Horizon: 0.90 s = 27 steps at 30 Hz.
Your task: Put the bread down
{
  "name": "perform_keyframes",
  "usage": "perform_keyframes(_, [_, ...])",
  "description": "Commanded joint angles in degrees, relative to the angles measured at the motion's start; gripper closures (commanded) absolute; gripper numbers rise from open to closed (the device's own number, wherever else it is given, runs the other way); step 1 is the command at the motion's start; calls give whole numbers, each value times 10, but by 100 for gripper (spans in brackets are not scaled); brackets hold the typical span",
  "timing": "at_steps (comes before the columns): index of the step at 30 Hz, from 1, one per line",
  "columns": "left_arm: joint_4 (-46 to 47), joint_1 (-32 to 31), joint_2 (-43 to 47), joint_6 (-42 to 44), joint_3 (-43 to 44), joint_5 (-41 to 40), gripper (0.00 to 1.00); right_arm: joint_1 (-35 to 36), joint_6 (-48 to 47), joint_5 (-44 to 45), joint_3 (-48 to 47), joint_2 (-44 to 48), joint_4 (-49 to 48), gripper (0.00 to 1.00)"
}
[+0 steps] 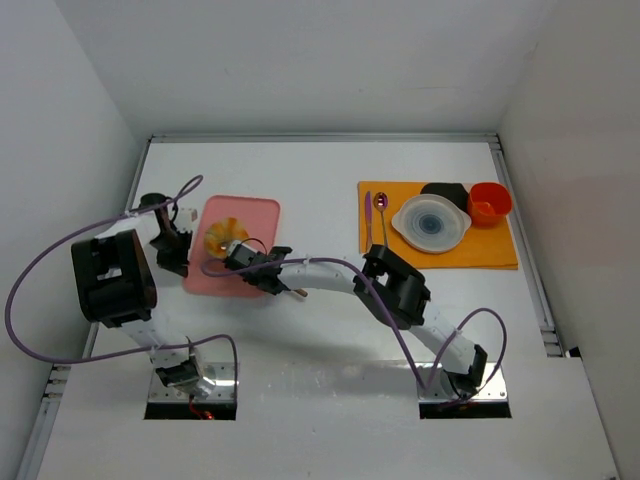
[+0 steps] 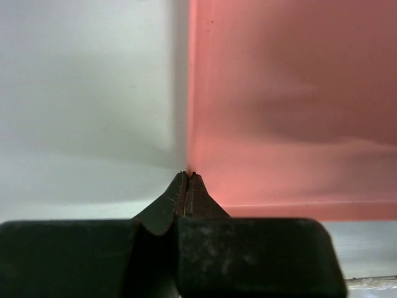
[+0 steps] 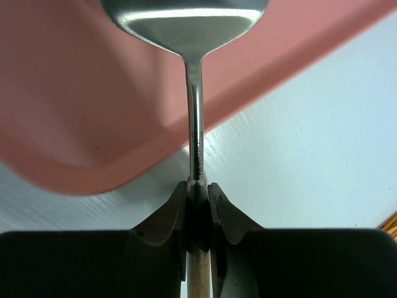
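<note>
The bread (image 1: pixel 222 238) lies on the pink tray (image 1: pixel 258 212) (left part of the tabletop (image 1: pixel 320 180)), the right gripper (image 3: pixel 197 186) pinching a spatula (image 3: pixel 196 124) whose blade is just beside it, the left gripper (image 2: pixel 187 179) pressed together at the tray's edge.

A pink tray (image 1: pixel 262 215) lies left on the table (image 1: pixel 320 180), a spatula (image 3: pixel 194 124) blade over it; right, an orange mat (image 1: pixel 495 252) bears a white bowl (image 1: pixel 431 222), red cup (image 1: pixel 489 202), black box (image 1: pixel 445 190) and spoon (image 1: pixel 381 203)

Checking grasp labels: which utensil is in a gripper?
The metal spatula, clamped by its handle in the right gripper over the pink tray; the spoon lies free on the orange mat.
</note>
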<state>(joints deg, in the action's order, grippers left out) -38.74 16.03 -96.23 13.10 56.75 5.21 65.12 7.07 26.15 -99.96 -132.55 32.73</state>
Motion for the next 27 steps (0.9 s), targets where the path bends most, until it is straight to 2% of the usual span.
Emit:
perform_keyframes(1, [11, 15, -22, -18, 7, 1, 100, -1, 5, 16, -1, 55, -35, 100])
perform_keyframes(17, [17, 58, -49, -45, 34, 42, 100, -70, -7, 25, 71, 147, -12, 100])
perform_keyframes(22, [17, 72, -60, -45, 39, 48, 100, -105, 6, 35, 152, 211, -3, 100])
perform_keyframes(27, [17, 78, -65, -45, 50, 54, 100, -176, 11, 31, 269, 329, 19, 100])
